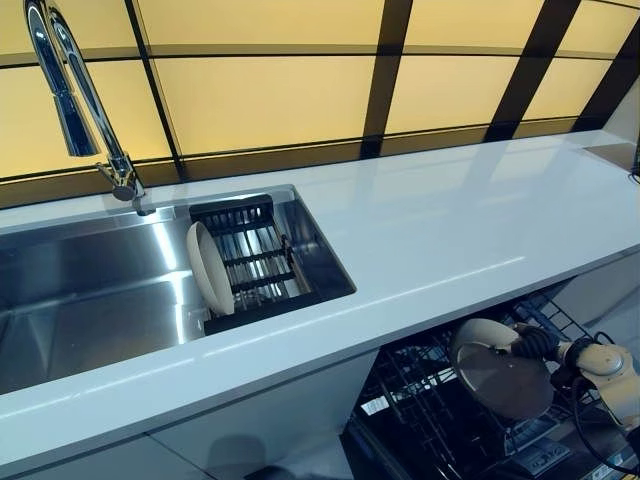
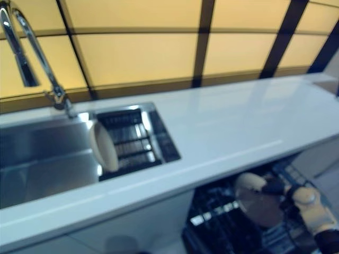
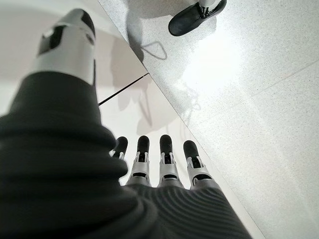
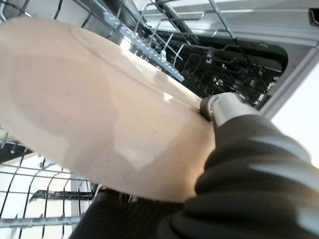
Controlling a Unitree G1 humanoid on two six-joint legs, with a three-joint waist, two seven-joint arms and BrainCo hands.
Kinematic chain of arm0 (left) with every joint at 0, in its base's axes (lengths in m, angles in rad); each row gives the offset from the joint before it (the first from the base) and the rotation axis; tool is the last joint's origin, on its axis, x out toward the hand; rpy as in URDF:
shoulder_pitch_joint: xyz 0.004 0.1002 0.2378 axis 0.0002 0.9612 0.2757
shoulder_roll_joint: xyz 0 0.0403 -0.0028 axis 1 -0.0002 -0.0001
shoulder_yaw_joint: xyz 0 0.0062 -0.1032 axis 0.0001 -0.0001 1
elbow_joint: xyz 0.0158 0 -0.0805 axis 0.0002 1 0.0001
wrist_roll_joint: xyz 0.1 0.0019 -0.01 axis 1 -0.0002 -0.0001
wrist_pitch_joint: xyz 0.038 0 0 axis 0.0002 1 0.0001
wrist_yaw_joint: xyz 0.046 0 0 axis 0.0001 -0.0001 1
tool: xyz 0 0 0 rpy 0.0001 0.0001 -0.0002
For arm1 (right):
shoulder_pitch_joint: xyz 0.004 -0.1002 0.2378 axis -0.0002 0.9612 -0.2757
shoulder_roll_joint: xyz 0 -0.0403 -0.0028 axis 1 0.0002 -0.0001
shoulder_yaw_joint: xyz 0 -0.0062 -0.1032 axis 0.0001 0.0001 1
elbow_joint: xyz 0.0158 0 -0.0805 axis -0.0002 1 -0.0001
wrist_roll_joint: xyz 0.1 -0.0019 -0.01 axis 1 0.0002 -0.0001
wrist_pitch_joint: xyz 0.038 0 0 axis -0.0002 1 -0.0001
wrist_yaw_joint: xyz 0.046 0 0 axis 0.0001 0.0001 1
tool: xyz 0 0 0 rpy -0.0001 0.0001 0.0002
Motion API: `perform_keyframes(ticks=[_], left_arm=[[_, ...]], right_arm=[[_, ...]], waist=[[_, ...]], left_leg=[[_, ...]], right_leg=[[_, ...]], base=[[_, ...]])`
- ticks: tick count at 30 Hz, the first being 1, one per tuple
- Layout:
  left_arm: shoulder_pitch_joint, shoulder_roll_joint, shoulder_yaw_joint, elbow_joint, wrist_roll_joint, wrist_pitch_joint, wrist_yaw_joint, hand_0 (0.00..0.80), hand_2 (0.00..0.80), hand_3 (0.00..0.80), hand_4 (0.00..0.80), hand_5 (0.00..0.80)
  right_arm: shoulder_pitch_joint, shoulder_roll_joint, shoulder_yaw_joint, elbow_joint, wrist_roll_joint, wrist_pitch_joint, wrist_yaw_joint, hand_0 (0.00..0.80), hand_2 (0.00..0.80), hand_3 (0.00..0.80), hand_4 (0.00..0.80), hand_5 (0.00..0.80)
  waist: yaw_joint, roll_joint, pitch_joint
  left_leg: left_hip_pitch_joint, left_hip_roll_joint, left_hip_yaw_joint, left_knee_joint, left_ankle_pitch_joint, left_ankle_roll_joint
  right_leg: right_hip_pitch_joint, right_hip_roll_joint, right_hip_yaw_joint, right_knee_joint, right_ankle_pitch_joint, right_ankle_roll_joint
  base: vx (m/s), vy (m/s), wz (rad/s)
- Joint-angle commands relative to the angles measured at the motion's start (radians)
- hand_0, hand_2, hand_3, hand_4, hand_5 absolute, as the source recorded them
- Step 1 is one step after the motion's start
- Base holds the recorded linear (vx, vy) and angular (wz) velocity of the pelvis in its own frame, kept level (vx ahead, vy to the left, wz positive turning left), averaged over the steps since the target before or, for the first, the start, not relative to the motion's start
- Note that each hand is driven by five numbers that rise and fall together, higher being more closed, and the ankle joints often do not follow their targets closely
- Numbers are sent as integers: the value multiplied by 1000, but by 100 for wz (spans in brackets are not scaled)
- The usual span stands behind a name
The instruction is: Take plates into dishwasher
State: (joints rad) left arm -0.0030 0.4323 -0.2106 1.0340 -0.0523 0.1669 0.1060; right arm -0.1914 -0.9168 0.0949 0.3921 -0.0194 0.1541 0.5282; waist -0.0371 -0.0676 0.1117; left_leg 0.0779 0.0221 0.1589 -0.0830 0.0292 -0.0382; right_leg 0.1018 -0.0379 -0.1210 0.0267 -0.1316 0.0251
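Note:
My right hand (image 1: 540, 345) is shut on a cream plate (image 1: 497, 375), thumb on its rim, and holds it over the wire rack (image 1: 420, 410) of the open dishwasher below the counter. The right wrist view shows the same plate (image 4: 99, 114) pinched at the edge by my thumb (image 4: 219, 107), with rack tines (image 4: 164, 55) behind it. Another cream plate (image 1: 209, 267) stands on edge in the black drainer (image 1: 255, 255) inside the steel sink (image 1: 80, 300). My left hand (image 3: 159, 164) hangs over the floor with fingers straight, holding nothing.
A tall chrome faucet (image 1: 75, 100) stands behind the sink. The white counter (image 1: 450, 220) runs right to the wall. A black foot on a metal leg shows on the speckled floor in the left wrist view.

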Motion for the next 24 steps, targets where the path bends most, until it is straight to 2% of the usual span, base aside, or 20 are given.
perform_keyframes(ticks=[1, 9, 24], left_arm=[[-25, 2, 59, 24, 42, -18, 4, 0, 0, 0, 0, 0], [-30, -6, 52, 17, 36, -18, 8, 0, 0, 0, 0, 0], [-50, -27, 10, 7, 8, -13, 36, 0, 0, 0, 0, 0]], right_arm=[[6, 0, 28, -73, 3, -7, -8, 800, 800, 800, 800, 800], [2, 41, 76, -80, -23, -9, -39, 800, 800, 800, 800, 800], [-80, 178, 224, 42, -134, 89, -160, 800, 800, 800, 800, 800]], waist=[[28, -27, -27], [30, -26, -25], [58, -11, -19]], left_leg=[[21, -46, -24, 41, -76, 39], [21, -46, -24, 45, -78, 40], [21, -52, -41, 50, -81, 44]], right_leg=[[-61, -29, -4, -67, 197, 113], [-62, -29, -2, -65, 196, 113], [-53, -36, -8, -66, 190, 107]], base=[[0, 0, 0], [0, 0, 0], [0, 0, 0]])
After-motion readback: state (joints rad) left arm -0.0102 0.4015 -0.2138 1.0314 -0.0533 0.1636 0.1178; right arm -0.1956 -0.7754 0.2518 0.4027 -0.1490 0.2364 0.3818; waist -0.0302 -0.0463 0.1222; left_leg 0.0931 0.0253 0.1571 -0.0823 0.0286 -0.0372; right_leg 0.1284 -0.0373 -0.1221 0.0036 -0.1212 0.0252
